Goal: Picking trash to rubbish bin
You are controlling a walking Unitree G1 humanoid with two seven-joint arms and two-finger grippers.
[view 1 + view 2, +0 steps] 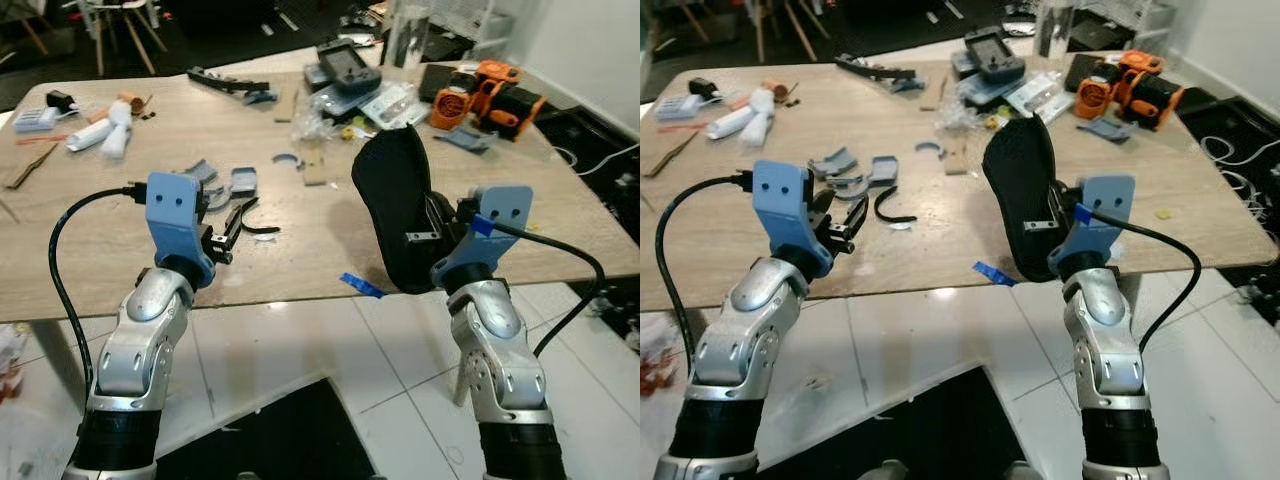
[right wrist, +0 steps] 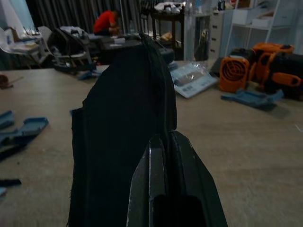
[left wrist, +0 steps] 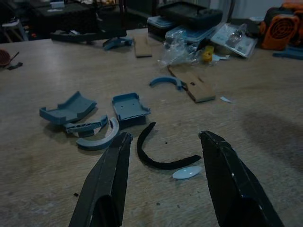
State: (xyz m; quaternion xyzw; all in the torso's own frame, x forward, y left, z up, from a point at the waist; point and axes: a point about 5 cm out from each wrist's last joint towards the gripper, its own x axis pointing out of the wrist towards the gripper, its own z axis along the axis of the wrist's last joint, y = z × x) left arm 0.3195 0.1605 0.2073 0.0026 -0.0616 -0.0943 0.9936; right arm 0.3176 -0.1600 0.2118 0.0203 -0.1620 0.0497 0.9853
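A large black insole-shaped piece stands upright over the wooden table's front edge. My right gripper is shut on its lower side; in the right wrist view the fingers are pressed together against the black piece. My left gripper is open just above the table. Below its fingertips lie a black curved strip and a small white chip. Beyond them lie several grey-blue plastic scraps.
A blue tape strip hangs at the table's front edge. Cardboard, clear packaging, an orange tool and white rolls crowd the far side. A dark object lies on the tiled floor. A person sits far back.
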